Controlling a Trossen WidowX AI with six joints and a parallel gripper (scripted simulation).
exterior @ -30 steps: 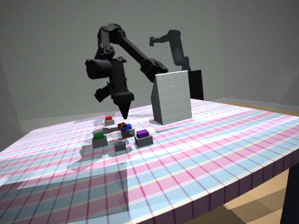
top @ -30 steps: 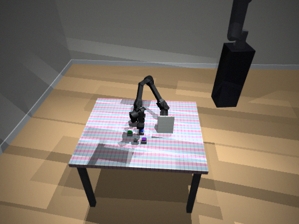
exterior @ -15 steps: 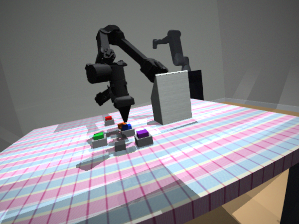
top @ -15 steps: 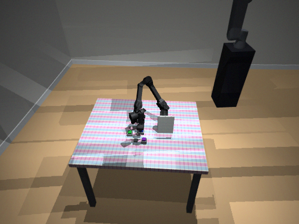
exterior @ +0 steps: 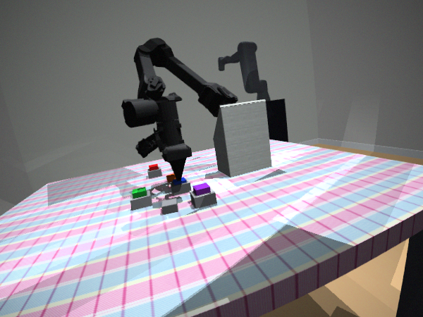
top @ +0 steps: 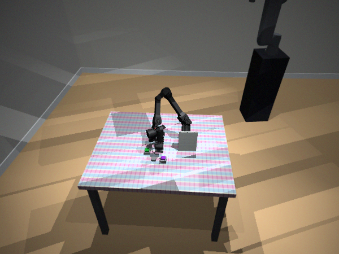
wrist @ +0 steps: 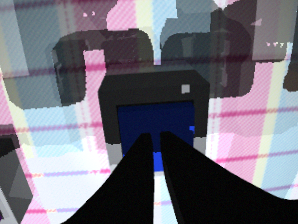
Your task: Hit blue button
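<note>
The blue button (exterior: 182, 179) (wrist: 131, 119) has a grey housing and a blue cap. My gripper (exterior: 179, 180) (wrist: 155, 141) is shut and empty and points down. Its fingertips are at the top of the blue cap and look in contact with it in the exterior view. The cap stands only slightly above its housing there. In the wrist view the tips lie over the middle of the cap, which is mostly in shadow. In the top view the arm hides the blue cap.
The purple button (top: 163, 157) (exterior: 201, 189), green button (top: 147, 149) (exterior: 139, 192) and grey block (top: 153, 158) (exterior: 170, 206) are nearby. An orange block (exterior: 170, 178) sits close behind, a red button (exterior: 153, 167) farther back. A tall grey wedge (top: 188, 141) (exterior: 247, 141) stands beside the arm.
</note>
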